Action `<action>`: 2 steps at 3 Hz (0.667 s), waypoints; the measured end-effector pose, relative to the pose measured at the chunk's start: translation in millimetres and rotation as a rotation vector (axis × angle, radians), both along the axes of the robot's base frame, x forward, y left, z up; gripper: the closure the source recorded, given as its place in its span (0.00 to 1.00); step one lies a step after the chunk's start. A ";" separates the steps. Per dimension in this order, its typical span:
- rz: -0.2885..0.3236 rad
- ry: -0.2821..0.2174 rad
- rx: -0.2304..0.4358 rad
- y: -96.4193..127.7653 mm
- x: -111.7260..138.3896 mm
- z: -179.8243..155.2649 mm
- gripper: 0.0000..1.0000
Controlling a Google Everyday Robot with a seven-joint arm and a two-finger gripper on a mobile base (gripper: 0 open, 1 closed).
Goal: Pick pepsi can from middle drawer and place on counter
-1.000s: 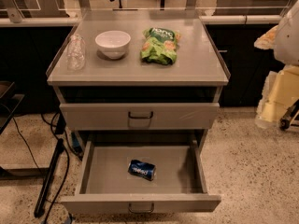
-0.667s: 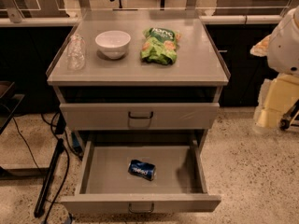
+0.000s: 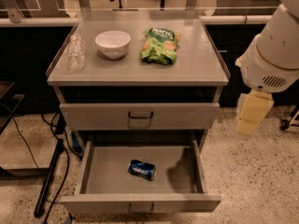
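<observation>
**Pepsi can** [image 3: 141, 169]: is being shown lying on its side near the middle of the floor of the middle drawer [image 3: 105, 174], apart from every wall. The drawer is being shown pulled out below the closed drawer front [image 3: 187, 115].

**Gripper** [image 3: 250, 115]: is being held right of the cabinet, well apart from the can. Whether it is released or clenched cannot be told.

**Counter** [image 3: 191, 66]: is being occupied by a white bowl [image 3: 113, 43], a green snack bag [image 3: 160, 45] and a clear vessel [image 3: 76, 52].

**Handling, as judged:** a descent from above into the drawer is being called for, clear of the closed front. The grasp is best being set across the can's round body, both sides being met together, since rolling is being risked.
</observation>
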State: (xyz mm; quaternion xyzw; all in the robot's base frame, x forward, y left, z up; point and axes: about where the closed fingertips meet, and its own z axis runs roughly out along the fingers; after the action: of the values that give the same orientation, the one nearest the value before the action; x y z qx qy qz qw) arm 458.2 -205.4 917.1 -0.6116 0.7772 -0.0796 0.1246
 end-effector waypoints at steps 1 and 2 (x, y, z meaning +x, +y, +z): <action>0.000 0.000 0.000 0.0 0.0 -0.1 0.00; 0.004 0.006 -0.008 12.9 -10.0 -19.9 0.00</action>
State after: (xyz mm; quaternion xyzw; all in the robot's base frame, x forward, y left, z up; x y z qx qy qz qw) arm 448.2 -192.5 897.2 -0.6140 0.7760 -0.0806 0.1197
